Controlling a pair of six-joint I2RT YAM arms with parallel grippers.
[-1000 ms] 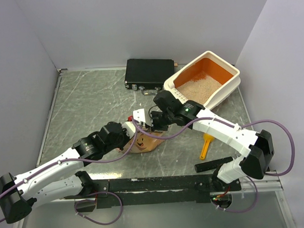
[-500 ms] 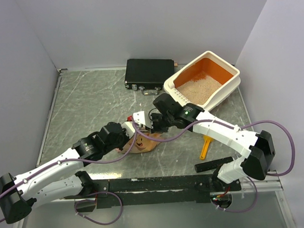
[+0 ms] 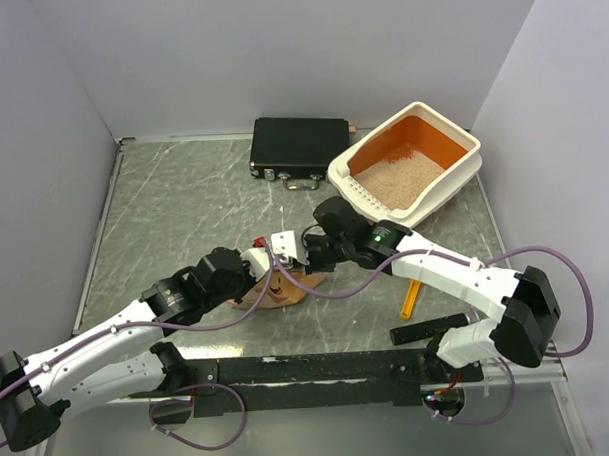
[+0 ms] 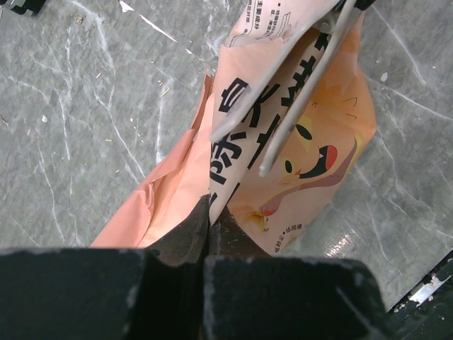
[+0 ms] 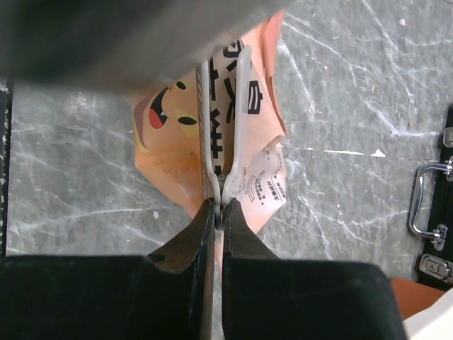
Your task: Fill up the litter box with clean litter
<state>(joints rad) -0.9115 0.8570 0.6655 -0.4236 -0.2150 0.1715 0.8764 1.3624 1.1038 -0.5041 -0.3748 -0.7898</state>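
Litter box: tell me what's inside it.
Beige litter covers much of the litter box floor; orange floor shows toward the far end. What lies under the granules is hidden.

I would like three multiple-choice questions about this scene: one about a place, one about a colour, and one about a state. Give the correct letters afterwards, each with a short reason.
1. Where does the black case lie, relative to the litter box?
A) inside it
B) beside it, on its left in the top view
C) on its right in the top view

2. What colour is the inside of the litter box?
A) blue
B) green
C) orange

3. In what state are the left tool and the right tool?
A) both shut on the paper bag
B) both open and empty
C) only the left one grips the bag

Answers:
1 B: the top view shows the case next to the box's grille end.
2 C: orange walls show around the clean litter.
3 C: the wrist views show the left jaws pinching the bag's paper and the right jaws holding a pale clip.
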